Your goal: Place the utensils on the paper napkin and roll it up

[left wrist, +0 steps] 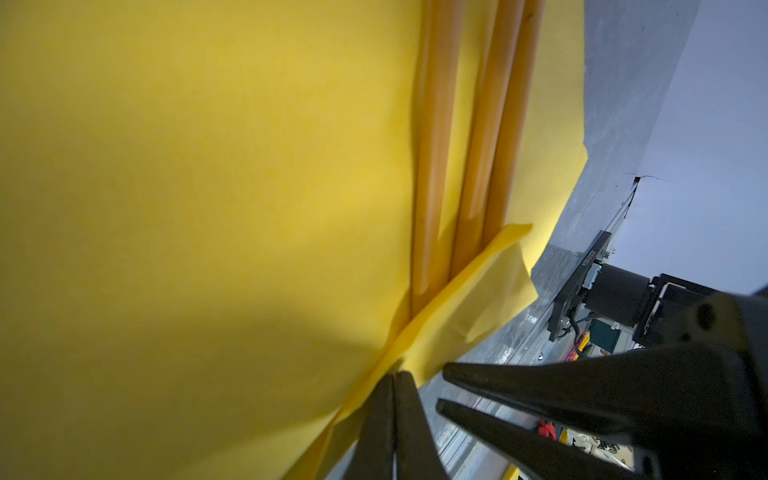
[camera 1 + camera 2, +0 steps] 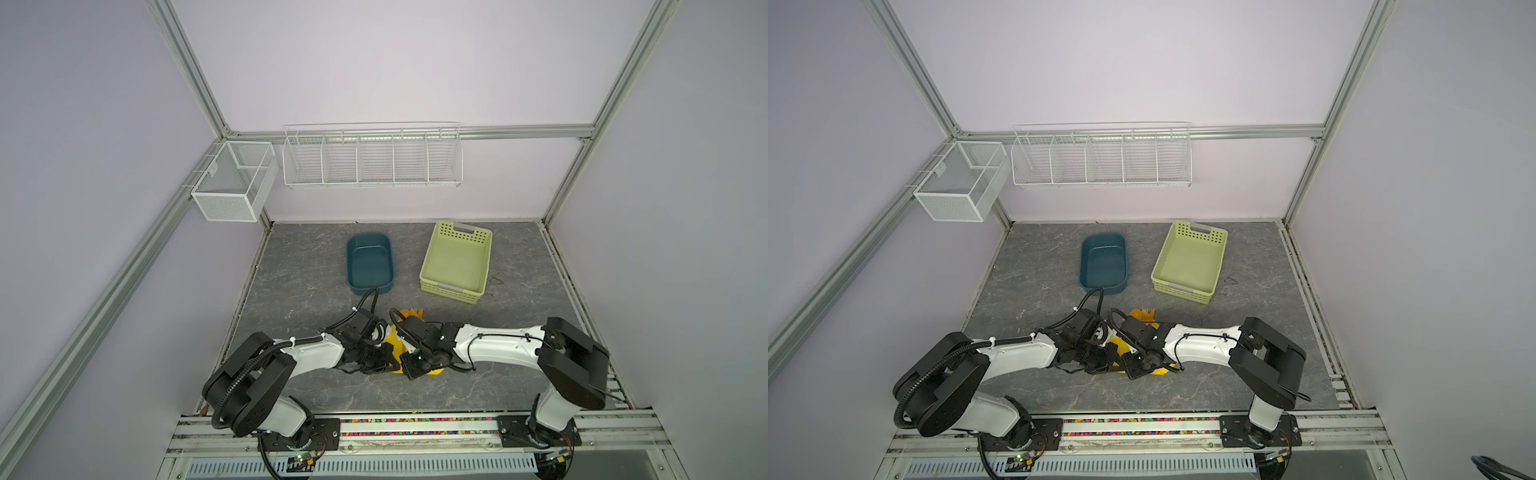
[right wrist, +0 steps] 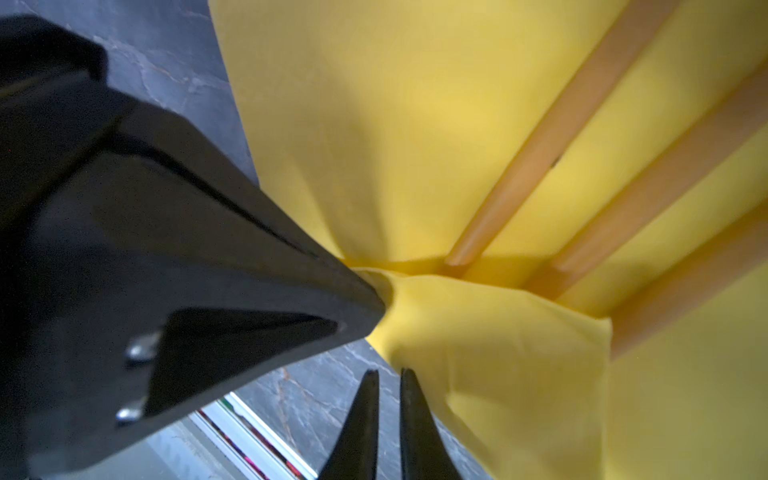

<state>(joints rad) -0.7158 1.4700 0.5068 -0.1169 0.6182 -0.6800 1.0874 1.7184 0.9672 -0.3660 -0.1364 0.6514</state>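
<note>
The yellow paper napkin [image 1: 208, 208] [image 3: 395, 124] lies on the grey table near the front, mostly hidden under both wrists in both top views [image 2: 391, 341] [image 2: 1121, 345]. Three orange utensils [image 1: 432, 166] [image 3: 582, 108] lie side by side on it; their heads stick out beyond the napkin's far side [image 2: 413, 311] [image 2: 1142, 313]. A flap of the near edge is folded over the handle ends. My left gripper [image 1: 395, 376] [image 3: 376, 297] is shut on that folded edge, which puckers at its tip. My right gripper [image 3: 389, 374] [image 1: 441, 386] is right beside it, its jaws a narrow gap apart with only table between them.
A dark blue tub [image 2: 349, 266] and a pale green perforated basket [image 2: 451, 291] stand behind the napkin, towards the back of the table. White wire racks [image 2: 374, 158] hang on the back wall. A metal rail [image 2: 415, 428] runs along the table's front.
</note>
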